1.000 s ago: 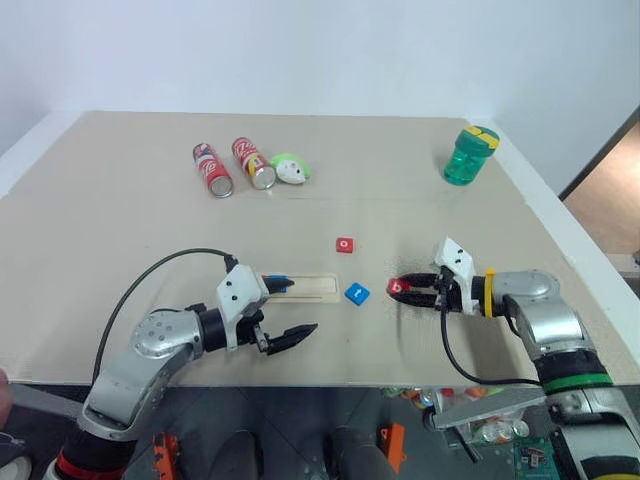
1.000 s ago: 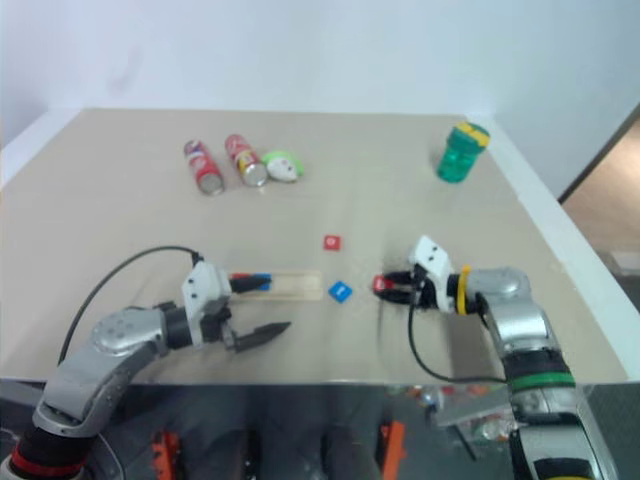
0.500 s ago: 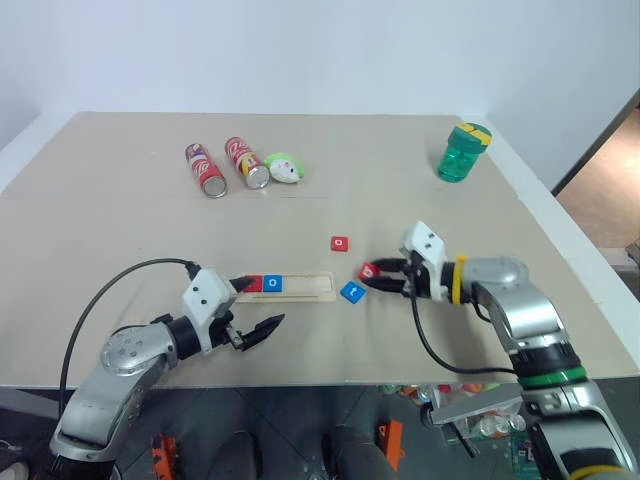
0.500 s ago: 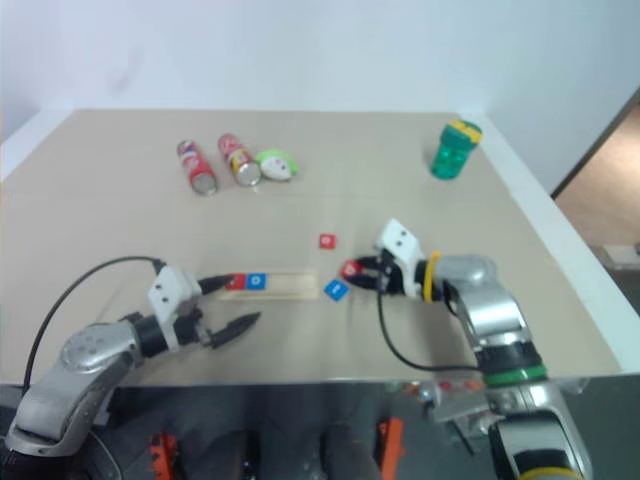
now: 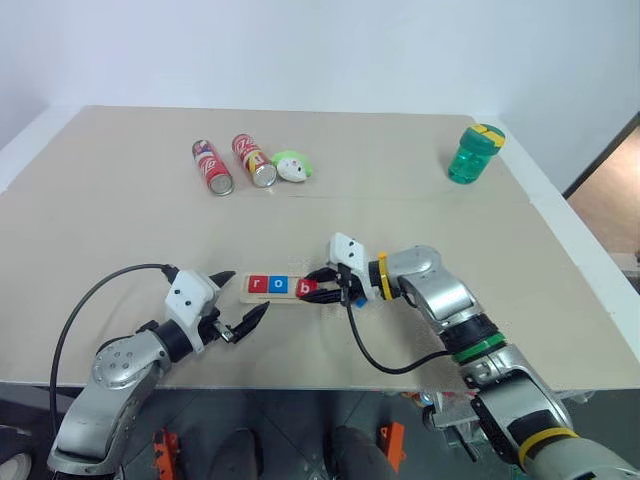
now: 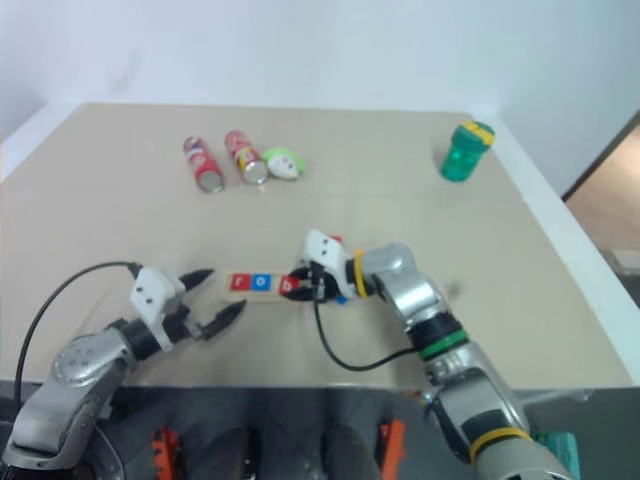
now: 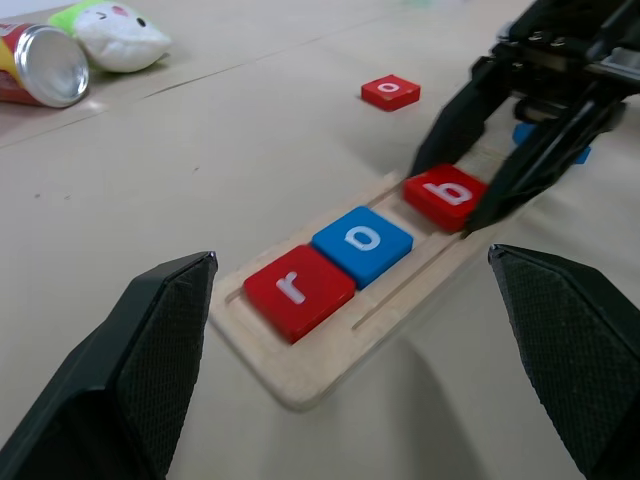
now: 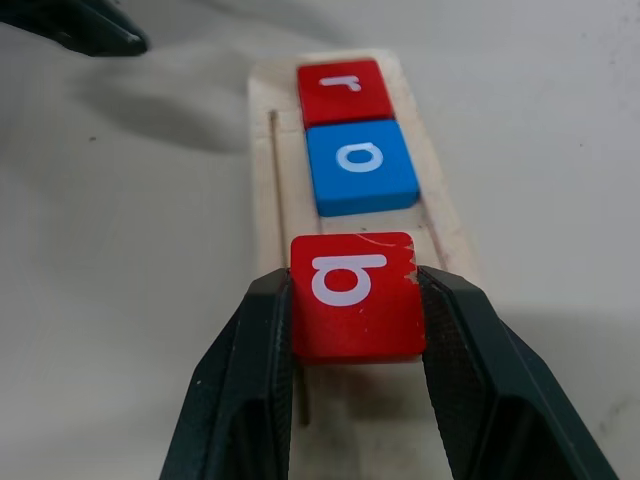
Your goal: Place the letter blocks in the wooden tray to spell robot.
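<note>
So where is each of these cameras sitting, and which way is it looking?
Left and right eye views: on the head, looking forward and down over the table; both arms show.
Left wrist view: on the left arm, looking along its open left pincer at the wooden tray; its two fingers show.
Right wrist view: on the right arm, looking along the tray; the right pincer grips the red b block.
Shared: every view shows the tray with the r block and o block.
</note>
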Controlling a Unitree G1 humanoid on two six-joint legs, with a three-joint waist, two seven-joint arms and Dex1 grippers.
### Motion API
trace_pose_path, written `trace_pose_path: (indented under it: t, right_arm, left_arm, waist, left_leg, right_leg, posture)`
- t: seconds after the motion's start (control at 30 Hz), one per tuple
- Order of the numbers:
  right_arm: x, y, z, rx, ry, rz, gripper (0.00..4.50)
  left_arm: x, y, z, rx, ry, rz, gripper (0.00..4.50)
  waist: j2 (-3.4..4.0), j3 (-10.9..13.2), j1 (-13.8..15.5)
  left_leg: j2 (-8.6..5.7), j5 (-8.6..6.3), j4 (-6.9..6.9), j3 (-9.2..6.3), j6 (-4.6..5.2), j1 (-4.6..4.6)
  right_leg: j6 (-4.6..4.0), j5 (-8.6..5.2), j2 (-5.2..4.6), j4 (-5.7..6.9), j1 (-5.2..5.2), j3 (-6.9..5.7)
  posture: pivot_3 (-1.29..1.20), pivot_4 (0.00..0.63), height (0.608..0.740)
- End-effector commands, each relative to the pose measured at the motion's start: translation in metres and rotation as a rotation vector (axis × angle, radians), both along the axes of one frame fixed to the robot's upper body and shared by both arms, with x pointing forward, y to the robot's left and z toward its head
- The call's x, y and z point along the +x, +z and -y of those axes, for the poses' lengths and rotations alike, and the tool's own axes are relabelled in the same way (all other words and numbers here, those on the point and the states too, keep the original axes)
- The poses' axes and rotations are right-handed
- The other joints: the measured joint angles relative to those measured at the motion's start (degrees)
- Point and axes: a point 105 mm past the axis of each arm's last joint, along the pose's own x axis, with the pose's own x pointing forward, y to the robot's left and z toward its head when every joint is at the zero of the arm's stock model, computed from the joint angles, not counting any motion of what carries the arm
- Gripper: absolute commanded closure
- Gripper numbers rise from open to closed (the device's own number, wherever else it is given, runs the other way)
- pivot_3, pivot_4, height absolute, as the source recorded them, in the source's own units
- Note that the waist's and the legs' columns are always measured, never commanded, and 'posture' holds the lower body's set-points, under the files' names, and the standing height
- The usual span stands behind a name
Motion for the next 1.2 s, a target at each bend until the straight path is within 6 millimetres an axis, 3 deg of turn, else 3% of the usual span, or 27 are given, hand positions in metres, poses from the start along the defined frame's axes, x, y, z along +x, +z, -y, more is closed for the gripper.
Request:
trace_pose_path:
  t: [0.03,0.5,1.2]
  right_arm:
    - [0.005,0.009,-0.008,0.000,0.022,0.055,3.27]
    - [0.010,0.004,-0.023,-0.014,0.060,0.061,3.27]
    - [0.009,0.000,-0.021,-0.034,0.077,0.021,3.27]
  left_arm:
    - [-0.003,0.012,0.002,-0.010,0.004,0.050,0.00]
    - [-0.006,0.010,0.003,-0.002,0.010,0.041,0.00]
    - [-0.006,0.007,0.005,-0.012,0.000,0.026,0.00]
  waist:
    - [0.00,0.00,0.01]
    - [0.00,0.00,-0.01]
    - [0.00,0.00,-0.03]
  left_leg:
    - [0.04,0.00,0.00,-0.01,0.00,0.01]
    - [0.13,0.00,-0.01,0.06,0.00,0.02]
    - [0.25,-0.01,-0.08,0.36,-0.02,0.02]
  right_leg:
    - [-0.01,0.00,0.03,0.01,-0.01,-0.03]
    - [-0.10,0.03,0.05,0.03,-0.07,-0.07]
    - [-0.28,0.13,0.04,0.03,-0.23,0.00]
  posture:
    - [0.00,0.150,0.740]
    - [0.00,0.150,0.740]
    - [0.00,0.150,0.740]
